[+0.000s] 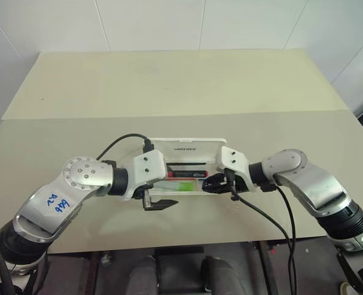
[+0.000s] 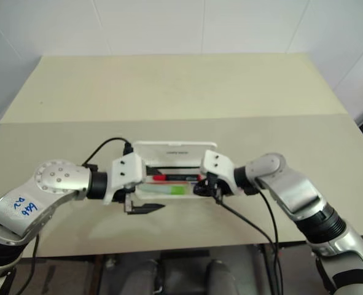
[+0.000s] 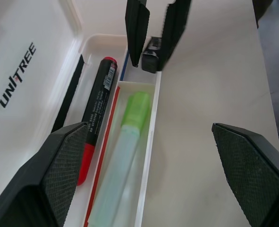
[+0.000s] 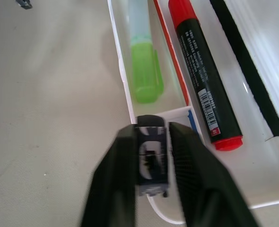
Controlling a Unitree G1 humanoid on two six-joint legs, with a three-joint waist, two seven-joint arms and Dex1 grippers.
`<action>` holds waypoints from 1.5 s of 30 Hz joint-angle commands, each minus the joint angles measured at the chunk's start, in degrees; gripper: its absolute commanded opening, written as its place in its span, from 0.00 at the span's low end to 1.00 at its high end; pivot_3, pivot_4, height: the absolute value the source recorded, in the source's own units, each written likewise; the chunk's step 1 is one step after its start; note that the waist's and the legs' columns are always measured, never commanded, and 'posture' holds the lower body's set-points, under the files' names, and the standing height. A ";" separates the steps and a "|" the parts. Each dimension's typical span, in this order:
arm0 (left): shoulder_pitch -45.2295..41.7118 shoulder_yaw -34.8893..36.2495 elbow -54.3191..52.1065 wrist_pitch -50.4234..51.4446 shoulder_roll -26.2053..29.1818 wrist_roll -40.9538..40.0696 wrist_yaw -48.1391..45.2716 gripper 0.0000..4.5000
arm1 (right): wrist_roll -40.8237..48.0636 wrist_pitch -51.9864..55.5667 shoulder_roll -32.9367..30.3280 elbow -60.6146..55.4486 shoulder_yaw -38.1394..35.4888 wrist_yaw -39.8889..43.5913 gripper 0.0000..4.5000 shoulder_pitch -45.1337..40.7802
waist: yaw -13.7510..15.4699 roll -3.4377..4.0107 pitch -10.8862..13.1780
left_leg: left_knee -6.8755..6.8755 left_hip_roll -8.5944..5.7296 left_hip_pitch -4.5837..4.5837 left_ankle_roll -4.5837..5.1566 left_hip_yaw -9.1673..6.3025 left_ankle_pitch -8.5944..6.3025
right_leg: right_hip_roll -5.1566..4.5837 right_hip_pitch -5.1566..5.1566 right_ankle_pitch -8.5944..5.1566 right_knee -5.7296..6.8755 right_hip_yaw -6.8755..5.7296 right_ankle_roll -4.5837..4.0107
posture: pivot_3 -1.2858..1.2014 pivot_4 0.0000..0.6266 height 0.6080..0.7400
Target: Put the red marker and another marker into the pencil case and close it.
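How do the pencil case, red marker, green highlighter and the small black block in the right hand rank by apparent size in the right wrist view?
1. pencil case
2. red marker
3. green highlighter, cut off by the frame, so unsure
4. black block, enlarged by nearness

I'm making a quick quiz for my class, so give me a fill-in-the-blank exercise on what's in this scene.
1. The pencil case lies ____ on the table.
2. The right gripper pinches a small ____ block.
3. The green highlighter lies beside the ____ marker.

Missing words: open; black; red
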 commanded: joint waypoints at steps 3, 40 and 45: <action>-0.95 2.04 -2.32 -0.29 -0.91 -1.60 -0.36 1.00 | -0.95 -0.46 0.51 -0.45 -0.67 1.09 0.71 -1.34 | -0.01 0.00 0.00 | 0.00 0.00 0.00 0.00 0.00 0.00 | 0.00 0.00 0.00 0.00 0.00 0.00 | 0.52 0.24 1.00; -31.01 2.86 66.30 -32.49 -11.33 9.04 -27.93 0.00 | 37.35 4.75 -9.68 -9.60 -39.81 -2.13 1.00 4.97 | 1.29 -0.08 0.01 | 0.20 0.04 -0.09 0.06 0.13 -0.03 | 0.04 -0.06 0.03 0.32 -0.06 -0.01 | 0.52 0.24 1.00; -23.40 1.00 54.75 -31.60 -8.37 11.05 -30.15 0.00 | 37.86 4.50 -10.39 -9.50 -40.03 -2.29 1.00 4.52 | 0.90 -0.07 0.01 | 0.10 0.04 -0.08 0.06 0.13 -0.03 | 0.04 -0.07 0.03 0.29 -0.04 -0.01 | 0.52 0.24 1.00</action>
